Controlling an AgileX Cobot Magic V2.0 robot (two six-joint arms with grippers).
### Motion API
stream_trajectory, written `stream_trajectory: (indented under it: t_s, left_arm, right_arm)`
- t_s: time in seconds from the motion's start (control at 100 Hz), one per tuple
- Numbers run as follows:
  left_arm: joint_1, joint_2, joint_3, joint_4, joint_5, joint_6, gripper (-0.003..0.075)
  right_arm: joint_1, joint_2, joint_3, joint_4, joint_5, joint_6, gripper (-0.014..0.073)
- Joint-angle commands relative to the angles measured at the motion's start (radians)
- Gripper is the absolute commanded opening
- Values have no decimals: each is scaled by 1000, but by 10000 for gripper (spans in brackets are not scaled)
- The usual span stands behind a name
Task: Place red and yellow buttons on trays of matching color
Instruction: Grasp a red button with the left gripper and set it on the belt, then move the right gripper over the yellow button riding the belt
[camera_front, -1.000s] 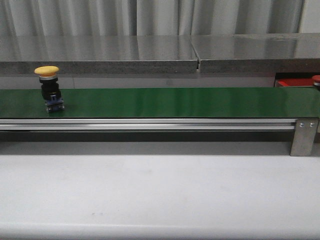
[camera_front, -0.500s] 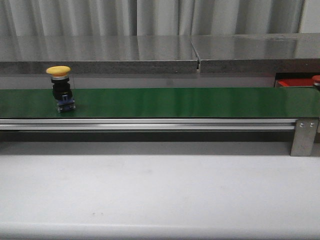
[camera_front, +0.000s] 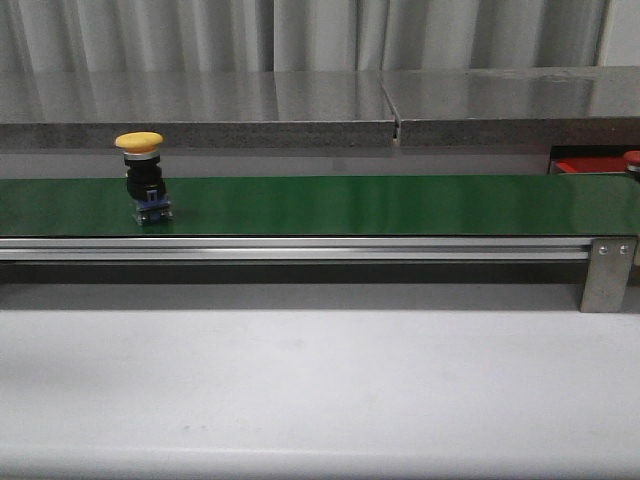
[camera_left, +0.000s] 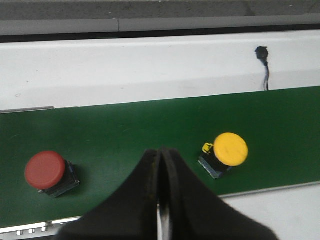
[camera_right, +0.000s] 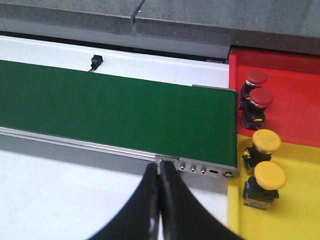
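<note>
My left fingers (camera_left: 161, 165) are pressed together, tip against tip, with nothing between them and touching nothing. They hang over the near edge of the green belt (camera_left: 125, 130). On the belt just beside them stands a yellow button (camera_left: 226, 153), upright on its dark base, and to the other side, a little farther off, a red button (camera_left: 47, 171), also upright. Neither button touches my fingers. In the front view only the yellow button (camera_front: 143, 175) shows, standing on the left part of the belt (camera_front: 380, 203), well apart from the belt's right end.

My right fingers (camera_right: 160, 182) are likewise closed tight on nothing. They hover over the white desk (camera_right: 50, 195), near the metal end bracket of the belt (camera_right: 115, 110). Past the belt's end lie the two trays side by side: the red tray (camera_right: 295, 95) holds two red buttons (camera_right: 256, 78), one touching the next, and the yellow tray (camera_right: 300, 200) holds two yellow buttons (camera_right: 265, 142) just beside each other. All four stand upright near the tray edges closest to the belt. My right fingers are well apart from every one of them.
</note>
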Motion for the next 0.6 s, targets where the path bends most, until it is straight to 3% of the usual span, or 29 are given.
stream_trajectory:
  t_s: [0.0,0.59]
  left_arm:
    - [-26,-85,13,-12,-72,-2,-20]
    - [-30,-613,470,-23,-194,-2,-20]
  right_arm:
    - [3,-4,-25,16,-60,-3,-118]
    - [3,1,-28,21,-57,-3,-118]
